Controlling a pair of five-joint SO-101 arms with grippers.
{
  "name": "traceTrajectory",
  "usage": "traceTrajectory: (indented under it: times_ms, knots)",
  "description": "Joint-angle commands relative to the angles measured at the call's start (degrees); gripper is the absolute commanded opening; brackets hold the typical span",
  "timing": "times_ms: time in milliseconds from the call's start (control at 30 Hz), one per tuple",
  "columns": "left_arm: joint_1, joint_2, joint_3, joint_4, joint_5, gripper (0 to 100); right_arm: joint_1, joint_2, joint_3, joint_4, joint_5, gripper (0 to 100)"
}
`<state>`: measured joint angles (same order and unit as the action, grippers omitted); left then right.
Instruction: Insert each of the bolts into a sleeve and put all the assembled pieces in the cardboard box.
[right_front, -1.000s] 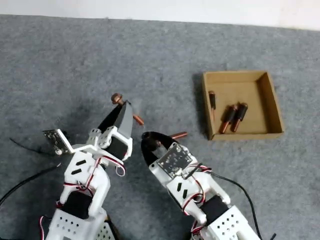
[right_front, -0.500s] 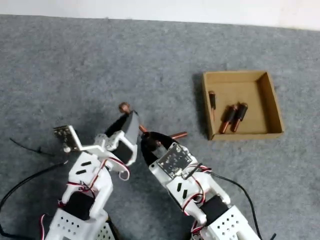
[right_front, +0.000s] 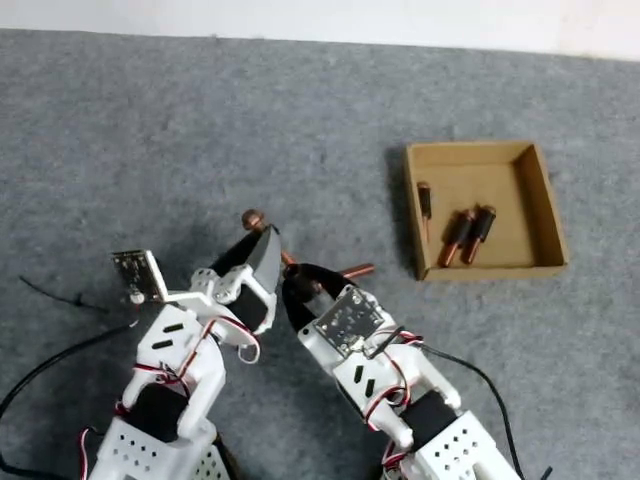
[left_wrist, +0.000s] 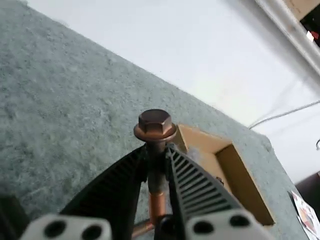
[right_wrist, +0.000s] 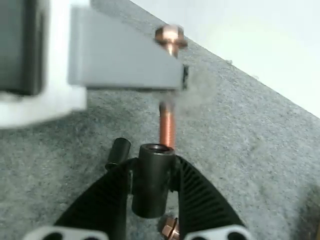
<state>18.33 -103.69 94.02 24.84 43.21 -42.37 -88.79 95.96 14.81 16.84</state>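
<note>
Near the middle of the frame, my left pincer (left_wrist: 156, 152) squeezes the copper six-sided-head bolt (left_wrist: 155, 125) at the mouth of the short black sleeve (right_wrist: 151, 180) squeezed in my right pincer (right_wrist: 152, 165); if the tip, maybe slightly off, misses the hole, it could slip.

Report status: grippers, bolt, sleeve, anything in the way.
Left gripper shut on bolt, right gripper shut on sleeve. Bolt tip at sleeve mouth, seating unclear. Loose bolt on mat near cardboard box, not blocking.
</note>
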Motion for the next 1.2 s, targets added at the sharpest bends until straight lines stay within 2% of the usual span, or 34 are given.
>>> traceTrajectory:
  times_ms: [0, 167, 300, 400, 633, 800, 1167]
  knots:
    - [-0.5, -1.0, -4.4, 0.1, -0.3, 1, -0.1, -1.2, 8.0, -0.2, 0.6, 0.5]
    - [-0.5, -1.1, -7.2, 0.7, -0.2, 1, -0.1, -1.1, 8.0, -0.2, 0.6, 0.5]
    - [-0.3, -1.1, -10.8, 8.0, -0.2, 1, 1.4, -1.1, 8.0, -0.7, 0.6, 0.5]
    - [-0.3, -1.1, -12.6, 10.5, -0.3, 1, 2.1, -1.0, 8.0, -1.7, 0.6, 0.5]
    - [-0.1, -1.1, -10.6, 10.5, -0.3, 1, 2.0, -0.8, 8.0, -1.6, 0.6, 0.5]
    - [5.3, -1.1, -10.7, 10.5, -0.5, 1, 2.1, -0.8, 8.0, -1.5, 0.6, 0.5]
    - [4.3, -1.0, -4.1, 10.4, -0.5, 1, 1.8, -0.8, 8.0, -1.5, 0.6, 0.5]
